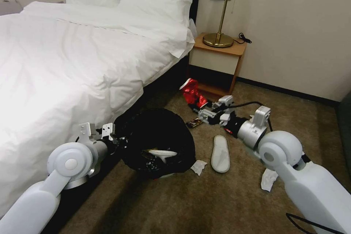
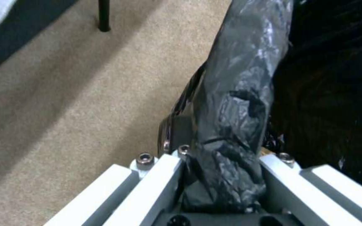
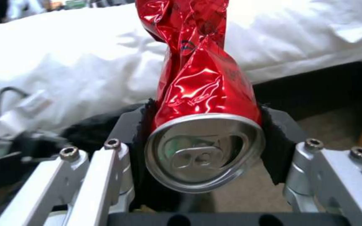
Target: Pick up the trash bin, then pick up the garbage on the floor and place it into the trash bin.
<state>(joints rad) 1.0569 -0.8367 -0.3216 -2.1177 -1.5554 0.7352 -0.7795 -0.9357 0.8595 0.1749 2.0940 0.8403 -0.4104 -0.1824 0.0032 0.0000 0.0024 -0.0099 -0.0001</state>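
We judge the task midway: our left end effector [image 2: 221, 175] pinches the bin [image 1: 157, 140] rim at 8 o'clock with a slipper already inside, our right end effector [image 3: 206, 147] clamps a crushed red can [image 3: 198, 91] at 1 o'clock, while slipper [image 1: 221, 153], tissues [image 1: 198, 167] and wrapper [image 1: 194, 122] lie on the carpet.

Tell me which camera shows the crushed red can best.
Right wrist view: the crushed red can sits close-up, clamped in the right end effector, top visible. Head view shows it small, beside the nightstand.
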